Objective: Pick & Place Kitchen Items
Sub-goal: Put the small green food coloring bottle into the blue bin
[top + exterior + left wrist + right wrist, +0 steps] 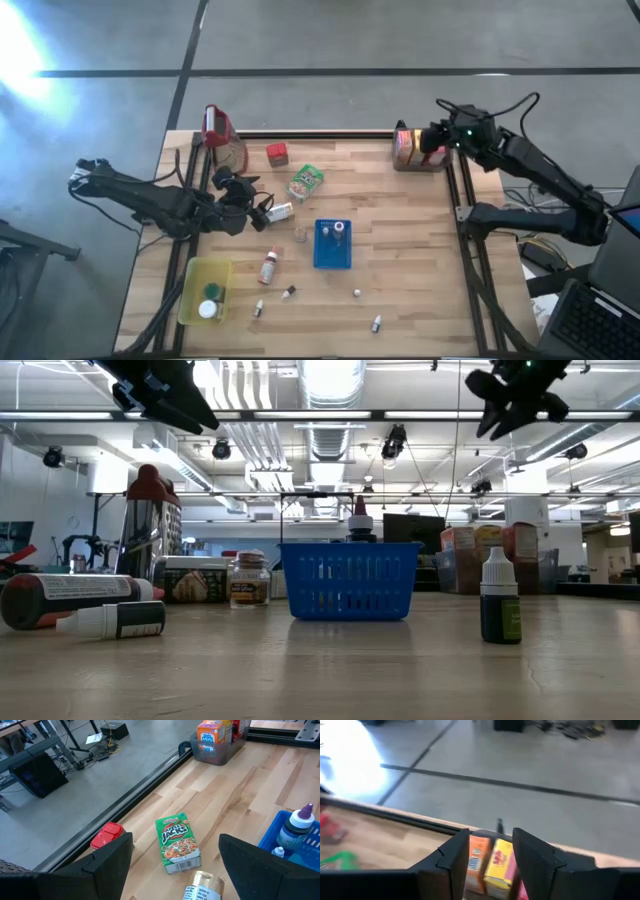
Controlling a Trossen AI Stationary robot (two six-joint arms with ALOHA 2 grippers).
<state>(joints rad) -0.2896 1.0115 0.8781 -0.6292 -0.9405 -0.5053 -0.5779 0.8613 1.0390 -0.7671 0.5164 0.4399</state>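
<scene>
Green flat cardboard cereal carton (pixel 177 842) lying face-up on wooden table (pixel 400 230), between red block (pixel 277 153) and blue perforated tray (pixel 331 250). Left gripper (pixel 172 857) spread above. Right gripper (pixel 490 852) part-closed, empty, over cartons in a clear bin (pixel 412 152), partly hidden.

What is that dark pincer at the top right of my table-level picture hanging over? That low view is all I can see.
Observer: The right pincer hangs over a clear bin at the table's far right corner. The bin holds an orange carton and a yellow carton.
Operator: And the one at top left?
Observer: The left pincer is open over the table's left side, with a green cereal box lying flat just ahead of it.
Operator: Is anything in the blue basket?
Observer: Yes, the blue basket holds two small bottles.
</scene>
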